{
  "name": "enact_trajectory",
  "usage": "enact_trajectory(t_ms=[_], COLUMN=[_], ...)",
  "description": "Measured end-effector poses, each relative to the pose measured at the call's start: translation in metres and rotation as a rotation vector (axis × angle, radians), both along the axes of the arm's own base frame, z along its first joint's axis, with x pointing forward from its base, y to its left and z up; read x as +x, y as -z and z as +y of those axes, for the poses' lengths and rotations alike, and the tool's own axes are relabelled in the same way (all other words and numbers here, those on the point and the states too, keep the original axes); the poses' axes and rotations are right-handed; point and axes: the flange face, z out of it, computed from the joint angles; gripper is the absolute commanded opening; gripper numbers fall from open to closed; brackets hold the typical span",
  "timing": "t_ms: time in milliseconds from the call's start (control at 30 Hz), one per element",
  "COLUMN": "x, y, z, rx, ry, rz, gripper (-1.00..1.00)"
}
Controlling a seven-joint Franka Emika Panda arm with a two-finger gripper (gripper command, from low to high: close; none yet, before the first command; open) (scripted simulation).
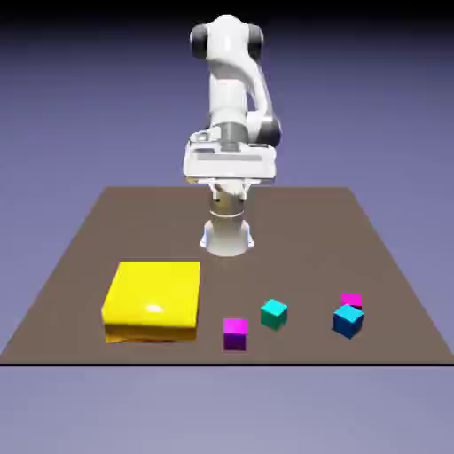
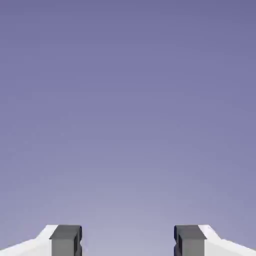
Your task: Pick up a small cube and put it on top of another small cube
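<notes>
Four small cubes lie near the table's front edge in the exterior view: a magenta cube (image 1: 235, 332), a teal cube (image 1: 274, 313), a blue cube (image 1: 348, 320) and a second magenta cube (image 1: 352, 300) just behind the blue one. My gripper (image 1: 229, 167) hangs high above the table's far side, well away from all of them. In the hand view my gripper (image 2: 127, 242) is open, its grey fingertips (image 2: 66, 240) far apart. Between them shows only the plain backdrop, and no cube is in that view.
A large yellow block (image 1: 152, 301) sits at the front of the brown table (image 1: 106, 230), on the exterior view's left, close to the first magenta cube. The robot's base (image 1: 227, 238) stands mid-table behind the cubes.
</notes>
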Motion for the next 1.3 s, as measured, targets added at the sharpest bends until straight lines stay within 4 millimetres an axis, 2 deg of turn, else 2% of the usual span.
enact_trajectory(t_ms=[267,533,800,833,1000,1033,1100,1267,1300], x=[0.046,0.069,0.079,0.079,0.08,0.08,0.08,0.08,0.084], y=[0.086,0.182,0.264,0.264,0.323,0.329,0.329,0.27,0.262], z=[-0.027,-0.047,-0.046,-0.046,-0.027,-0.024,-0.024,-0.045,-0.029], rx=[0.291,0.616,0.962,0.962,0.963,0.962,0.963,0.964,0.94], ry=[0.437,0.908,1.377,1.377,1.377,1.377,1.377,1.376,1.342], rz=[0.294,0.588,0.915,0.915,0.916,0.915,0.915,0.915,0.933], gripper=[0.0,0.0,0.0,0.0,0.0,-1.0,-1.0,-1.0,-1.0])
